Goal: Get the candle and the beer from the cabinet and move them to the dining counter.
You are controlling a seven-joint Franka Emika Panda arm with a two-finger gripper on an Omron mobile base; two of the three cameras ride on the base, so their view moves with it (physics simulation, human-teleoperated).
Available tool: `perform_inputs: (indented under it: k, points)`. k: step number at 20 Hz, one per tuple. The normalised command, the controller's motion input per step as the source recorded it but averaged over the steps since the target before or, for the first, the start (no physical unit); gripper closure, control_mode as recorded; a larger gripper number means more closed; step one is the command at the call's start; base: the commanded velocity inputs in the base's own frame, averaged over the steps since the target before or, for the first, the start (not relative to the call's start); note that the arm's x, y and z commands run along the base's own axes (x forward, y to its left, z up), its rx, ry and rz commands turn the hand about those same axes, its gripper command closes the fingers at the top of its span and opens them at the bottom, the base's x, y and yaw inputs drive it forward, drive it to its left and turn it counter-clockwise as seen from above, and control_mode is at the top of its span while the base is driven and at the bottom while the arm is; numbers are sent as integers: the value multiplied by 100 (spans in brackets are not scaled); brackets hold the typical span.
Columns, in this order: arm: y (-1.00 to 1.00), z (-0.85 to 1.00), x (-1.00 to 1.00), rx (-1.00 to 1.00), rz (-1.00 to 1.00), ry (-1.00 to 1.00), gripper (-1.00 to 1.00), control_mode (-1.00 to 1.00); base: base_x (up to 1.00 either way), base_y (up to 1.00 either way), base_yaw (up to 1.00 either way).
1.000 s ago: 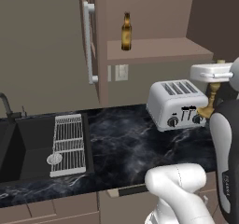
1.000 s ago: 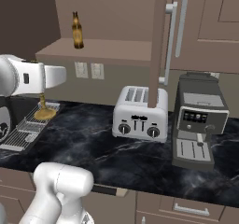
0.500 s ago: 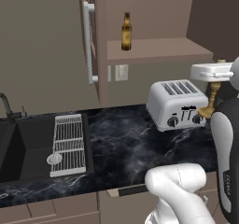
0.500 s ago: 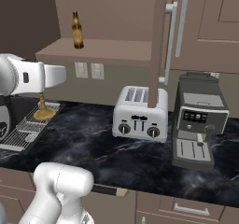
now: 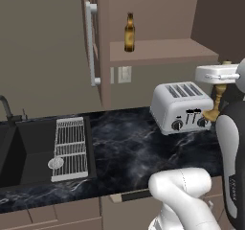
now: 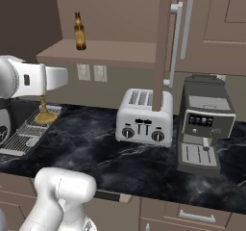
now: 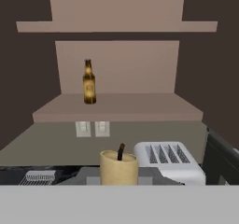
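1. Left base view: my hand [image 5: 217,86] is closed narrow on the candle [image 5: 214,108], which hangs above the tabletop [image 5: 129,143] at 3 o'clock of the toaster [image 5: 181,108]. Thin stem; I judge it light and stiff.
2. Right base view: the beer [image 6: 79,32] stands upright on the cabinet [image 6: 96,49] shelf, at 11 o'clock.
3. Hand view: candle top at 6 o'clock. The beer's glass is likely slippery and fragile; I would grip its body.

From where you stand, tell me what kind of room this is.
A home kitchen, rendered. A silver four-slot toaster stands on a black marble-veined worktop beside a grey coffee machine, a dark sink lies at the far end, and taupe wall cabinets hang above.
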Motion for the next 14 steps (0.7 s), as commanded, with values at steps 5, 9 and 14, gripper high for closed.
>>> perform_inputs:
  k: [5,9,14]
  points:
    - [0,0,0,0,0,0,100,100,-14,0,0]
    - [0,0,0,0,0,0,100,100,-75,0,4]
    - [0,0,0,0,0,0,100,100,-81,1,32]
